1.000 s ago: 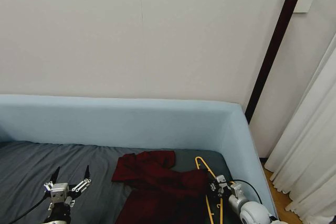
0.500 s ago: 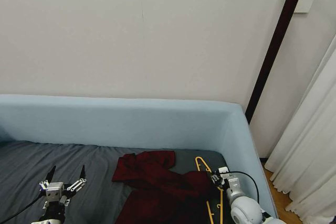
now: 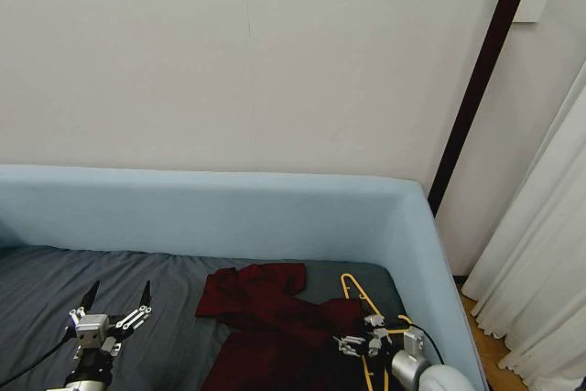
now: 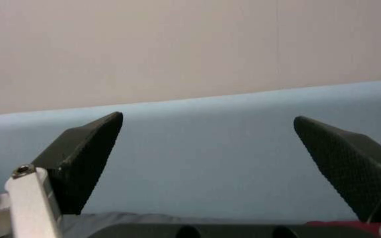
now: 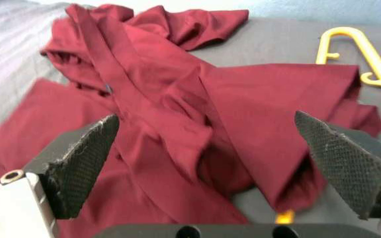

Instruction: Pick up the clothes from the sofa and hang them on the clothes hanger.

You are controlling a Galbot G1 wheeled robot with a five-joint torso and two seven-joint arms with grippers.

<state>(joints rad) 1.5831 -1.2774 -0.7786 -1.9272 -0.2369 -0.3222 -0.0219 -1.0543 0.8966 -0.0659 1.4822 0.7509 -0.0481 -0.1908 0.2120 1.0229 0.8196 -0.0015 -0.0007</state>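
Sofa (image 3: pixel 229 212) pale blue | seat (image 3: pixel 55 286) grey | wall (image 3: pixel 229 61) white behind | curtain (image 3: pixel 540 299) at right

Right hand (image 3: pixel 359 336): a second ago upright beside the yellow hanger (image 3: pixel 353 287). It now sits lower in the head view and is swung leftward, with its fingers spread wide toward the dark red garment (image 3: pixel 265 304). Left hand (image 3: pixel 117 307): drifted slightly leftward above the grey seat (image 3: pixel 55 290), dipped half a second ago, and is now marginally higher.
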